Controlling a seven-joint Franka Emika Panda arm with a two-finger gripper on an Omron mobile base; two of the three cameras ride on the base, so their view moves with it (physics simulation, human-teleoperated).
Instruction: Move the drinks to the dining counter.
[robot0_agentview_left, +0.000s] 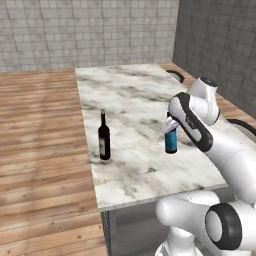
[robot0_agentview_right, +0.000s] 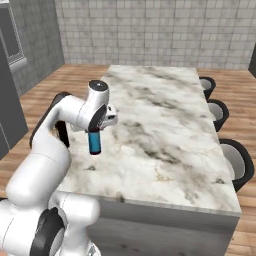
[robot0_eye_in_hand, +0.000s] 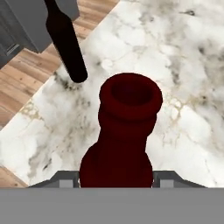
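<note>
My gripper (robot0_agentview_left: 170, 127) (robot0_agentview_right: 97, 131) (robot0_eye_in_hand: 116, 179) is shut on the small brown-red bottle with a blue label (robot0_agentview_left: 171, 141) (robot0_agentview_right: 94, 142) (robot0_eye_in_hand: 124, 131). It holds the bottle upright by its upper part over the near part of the dining counter (robot0_agentview_left: 135, 90) (robot0_agentview_right: 165, 100) (robot0_eye_in_hand: 188, 65). I cannot tell whether the bottle's base touches the marble. A tall dark wine bottle (robot0_agentview_left: 104, 137) (robot0_eye_in_hand: 65, 39) stands upright on the same slab near its left edge, apart from the held bottle.
Dark round stools (robot0_agentview_right: 218, 112) (robot0_agentview_left: 176, 75) line the counter's right side. Wooden floor (robot0_agentview_left: 40, 150) runs along the left side, and grey tiled walls stand behind. A dark grey cabinet (robot0_agentview_right: 7, 100) stands at the far left.
</note>
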